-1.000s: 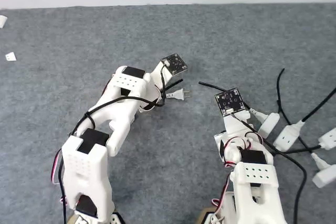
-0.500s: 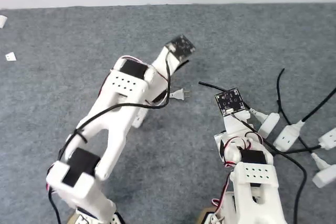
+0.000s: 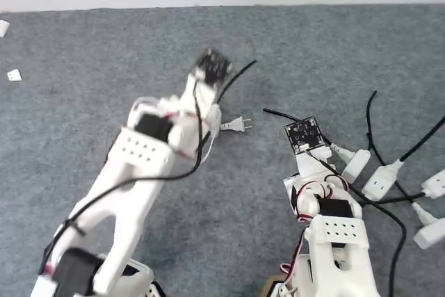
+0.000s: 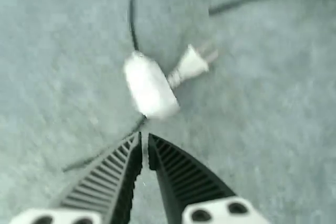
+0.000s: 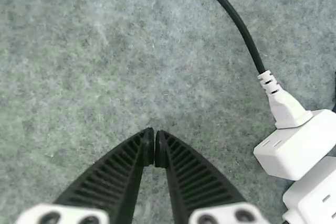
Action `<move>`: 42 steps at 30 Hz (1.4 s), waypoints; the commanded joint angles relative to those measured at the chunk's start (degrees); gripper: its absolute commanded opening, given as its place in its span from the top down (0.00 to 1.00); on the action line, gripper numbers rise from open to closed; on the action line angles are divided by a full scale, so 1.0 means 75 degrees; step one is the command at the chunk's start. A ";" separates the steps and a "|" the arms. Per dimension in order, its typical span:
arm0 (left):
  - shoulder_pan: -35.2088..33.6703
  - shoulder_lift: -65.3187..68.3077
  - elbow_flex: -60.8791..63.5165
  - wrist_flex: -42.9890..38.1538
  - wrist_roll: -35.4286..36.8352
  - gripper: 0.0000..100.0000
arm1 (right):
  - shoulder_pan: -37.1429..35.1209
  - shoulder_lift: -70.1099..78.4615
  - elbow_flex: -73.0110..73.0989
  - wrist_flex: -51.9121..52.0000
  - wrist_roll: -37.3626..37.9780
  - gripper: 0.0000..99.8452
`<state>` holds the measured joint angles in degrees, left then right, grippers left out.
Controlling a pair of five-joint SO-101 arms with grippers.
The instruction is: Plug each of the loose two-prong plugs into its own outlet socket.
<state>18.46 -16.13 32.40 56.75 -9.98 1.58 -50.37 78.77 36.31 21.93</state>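
A loose white two-prong plug (image 3: 236,125) (image 4: 192,64) lies on the grey carpet near the middle. Beside it lies a white rounded block (image 4: 149,88) with a black cable (image 4: 133,14) running from it. My left gripper (image 4: 145,142) hovers above the pair, shut and holding nothing. The left arm (image 3: 149,145) stretches from the bottom left towards the plug. Several white outlet sockets (image 3: 379,182) on black cords lie at the right. My right gripper (image 5: 154,146) is shut and empty just above the carpet, next to a socket (image 5: 294,149) that has a white plug (image 5: 283,107) in it.
The right arm (image 3: 335,231) stands at the bottom right with its wrist board (image 3: 306,135) left of the sockets. Black cords (image 3: 372,126) loop across the right side. Two small white scraps (image 3: 14,74) lie at the far left. A pale wall borders the far edge.
The left arm has lifted and stretched out, its wrist swinging up and to the left, away from the loose plug. The plug stays where it was. The right arm has not moved.
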 commanded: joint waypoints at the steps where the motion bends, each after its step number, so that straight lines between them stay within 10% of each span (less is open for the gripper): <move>1: 0.0070 -0.1254 0.1623 -0.1172 0.0070 0.99 | -0.0053 -0.0217 -0.0059 -0.0135 0.0105 0.99; 13: -0.0774 -0.1207 0.1448 -0.1664 0.2462 0.86 | -0.0064 -0.0217 -0.0023 -0.0135 0.0105 0.99; 25: -0.1313 0.3212 -0.2655 -0.0410 0.1254 0.89 | -0.0064 -0.0217 -0.0035 -0.0135 0.0105 0.99; 42: -0.1043 0.5626 -0.4366 -0.0469 0.0891 0.89 | -0.0076 -0.0217 -0.0047 -0.0123 0.0117 0.99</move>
<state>9.23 25.01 3.65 51.56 -2.59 1.58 -50.37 78.77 36.31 22.20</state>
